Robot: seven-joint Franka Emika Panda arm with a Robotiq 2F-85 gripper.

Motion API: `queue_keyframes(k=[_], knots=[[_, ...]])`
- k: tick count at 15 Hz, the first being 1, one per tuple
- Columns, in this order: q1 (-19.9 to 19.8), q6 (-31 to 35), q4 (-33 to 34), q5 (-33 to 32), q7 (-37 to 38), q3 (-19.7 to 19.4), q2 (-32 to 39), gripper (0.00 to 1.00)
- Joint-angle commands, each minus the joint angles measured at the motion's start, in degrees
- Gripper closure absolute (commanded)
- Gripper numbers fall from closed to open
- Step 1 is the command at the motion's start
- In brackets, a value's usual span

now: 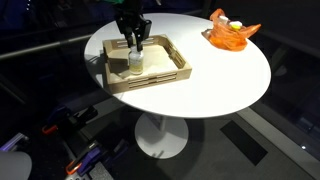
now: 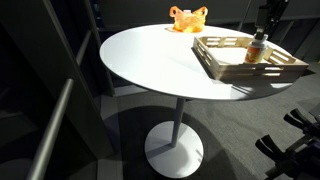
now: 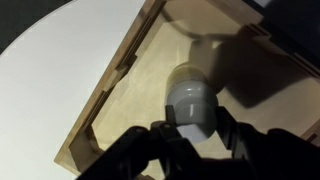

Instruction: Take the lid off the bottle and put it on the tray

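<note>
Tray [image 1: 150, 83] — one bottle [image 1: 135, 63] upright inside | gripper [image 1: 135, 44] straddles the bottle top — clamped or loose, cannot tell | orange item [image 1: 232, 30] well apart on table [image 1: 220, 85]

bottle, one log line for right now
bottle upright in tray | lid on | end effector straddling its top, grip unclear

The round table [image 1: 220, 85] is plain white. On the table, the tray [image 1: 150, 82] is pale, unpainted wood. The bottle [image 1: 135, 66] looks whitish, its lid [image 3: 190, 100] greyish white. The gripper [image 1: 134, 44] is black. Near the table's rim, a crumpled object [image 1: 232, 32] is bright orange.
</note>
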State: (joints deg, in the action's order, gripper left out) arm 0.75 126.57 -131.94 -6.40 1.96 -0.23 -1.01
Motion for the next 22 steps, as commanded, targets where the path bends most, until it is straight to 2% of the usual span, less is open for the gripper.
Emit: queue_keyframes(k=[1,8,13,22], knots=[[0.0,1.94,0.02,-0.1,-3.16,0.38,0.28,0.81],[-0.04,1.5,0.58,-0.73,-5.18,0.47,0.8,0.81],[-0.1,-1.95,1.11,-2.3,2.51,0.52,0.84,0.81],[-0.18,-6.85,2.28,-1.48,18.51,0.49,1.05,0.81]])
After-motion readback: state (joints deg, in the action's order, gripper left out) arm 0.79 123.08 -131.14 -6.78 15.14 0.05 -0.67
